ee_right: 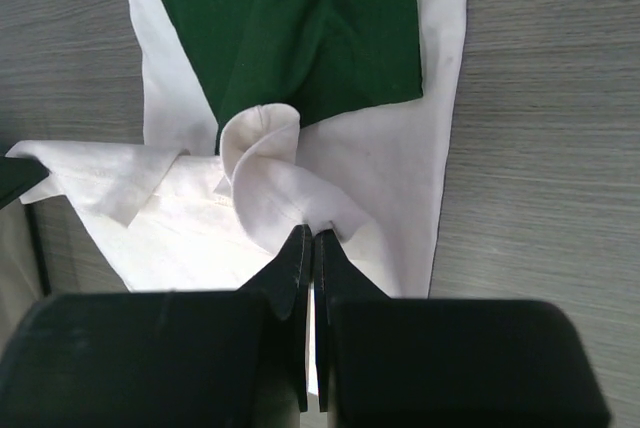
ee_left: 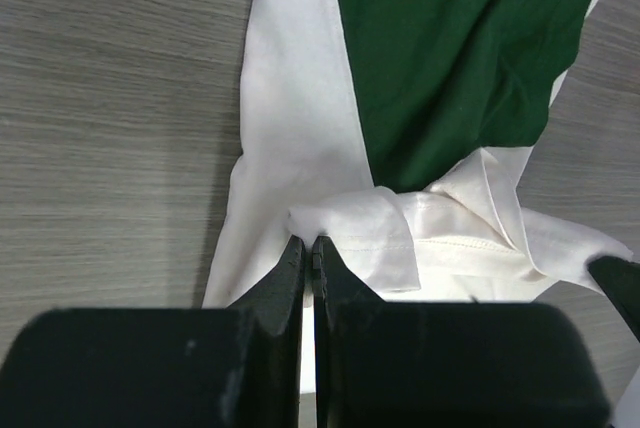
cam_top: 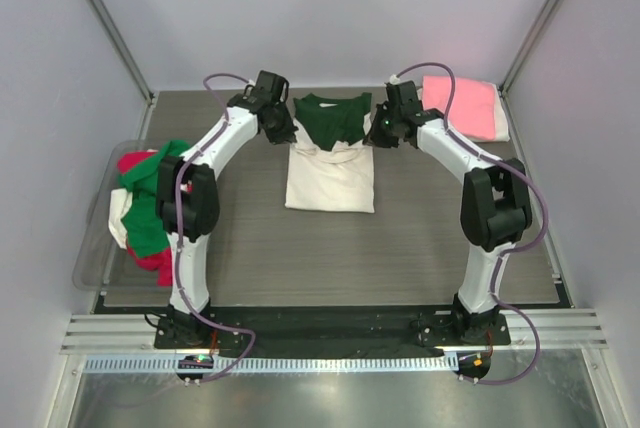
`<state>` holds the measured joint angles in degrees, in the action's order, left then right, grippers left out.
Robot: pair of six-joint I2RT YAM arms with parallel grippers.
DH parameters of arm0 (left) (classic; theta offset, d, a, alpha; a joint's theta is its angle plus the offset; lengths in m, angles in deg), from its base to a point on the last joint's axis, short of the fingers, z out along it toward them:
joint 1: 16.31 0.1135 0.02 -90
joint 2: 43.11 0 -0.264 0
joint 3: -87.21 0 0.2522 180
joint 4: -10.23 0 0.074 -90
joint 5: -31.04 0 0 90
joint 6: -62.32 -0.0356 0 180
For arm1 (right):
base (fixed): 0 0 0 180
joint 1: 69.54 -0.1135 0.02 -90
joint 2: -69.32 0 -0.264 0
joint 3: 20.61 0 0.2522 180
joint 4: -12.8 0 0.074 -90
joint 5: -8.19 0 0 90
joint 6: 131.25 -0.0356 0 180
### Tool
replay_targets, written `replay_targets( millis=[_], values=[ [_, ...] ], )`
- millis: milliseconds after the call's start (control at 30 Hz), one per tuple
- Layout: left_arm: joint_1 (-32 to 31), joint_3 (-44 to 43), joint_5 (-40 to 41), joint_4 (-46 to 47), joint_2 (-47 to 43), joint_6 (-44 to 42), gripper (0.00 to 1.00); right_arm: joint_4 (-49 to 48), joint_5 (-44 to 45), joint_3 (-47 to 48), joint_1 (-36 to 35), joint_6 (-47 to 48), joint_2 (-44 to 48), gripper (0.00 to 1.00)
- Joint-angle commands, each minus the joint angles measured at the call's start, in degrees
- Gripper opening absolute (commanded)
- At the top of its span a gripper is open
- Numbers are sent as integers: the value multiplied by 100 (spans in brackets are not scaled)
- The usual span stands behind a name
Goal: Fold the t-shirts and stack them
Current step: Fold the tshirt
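Observation:
A cream-white t-shirt [cam_top: 330, 180] with a dark green upper part [cam_top: 334, 116] lies at the table's middle back. My left gripper [cam_top: 281, 130] is shut on a fold of its white cloth [ee_left: 350, 230] at the shirt's left side, jaws pinching the edge [ee_left: 310, 243]. My right gripper [cam_top: 380, 132] is shut on a curled white fold [ee_right: 262, 163] at the shirt's right side, jaws pinched [ee_right: 313, 236]. A folded pink t-shirt [cam_top: 460, 104] lies at the back right. Green, red and white t-shirts [cam_top: 145, 203] are heaped at the left.
A clear plastic tub [cam_top: 90, 263] at the left edge holds the heap of shirts. The grey wood-grain table [cam_top: 330, 258] is walled on three sides. A metal rail [cam_top: 330, 333] runs along the near edge by the arm bases.

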<state>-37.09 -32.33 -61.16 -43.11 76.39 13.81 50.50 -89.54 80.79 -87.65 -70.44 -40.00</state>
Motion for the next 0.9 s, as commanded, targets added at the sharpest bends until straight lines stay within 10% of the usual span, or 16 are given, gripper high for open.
replay_targets(
  millis=[0, 367, 500, 667, 867],
  values=[
    [56, -198, -343, 125, 222, -124, 1, -338, -211, 157, 44, 133, -221, 1],
    [223, -477, -615, 187, 810, -54, 6, -391, -247, 595, 141, 98, -863, 2],
    [468, -1729, -835, -461, 1487, 34, 29, 38, -247, 1482, 281, -8, -1363, 64],
    [566, -3160, -714, -1789, 1718, -255, 39, 892, -151, 2540, 247, 45, -1244, 70],
    [566, -1264, -387, -1615, 32, -397, 45, 849, 113, 1407, -367, 115, -232, 69]
  ],
)
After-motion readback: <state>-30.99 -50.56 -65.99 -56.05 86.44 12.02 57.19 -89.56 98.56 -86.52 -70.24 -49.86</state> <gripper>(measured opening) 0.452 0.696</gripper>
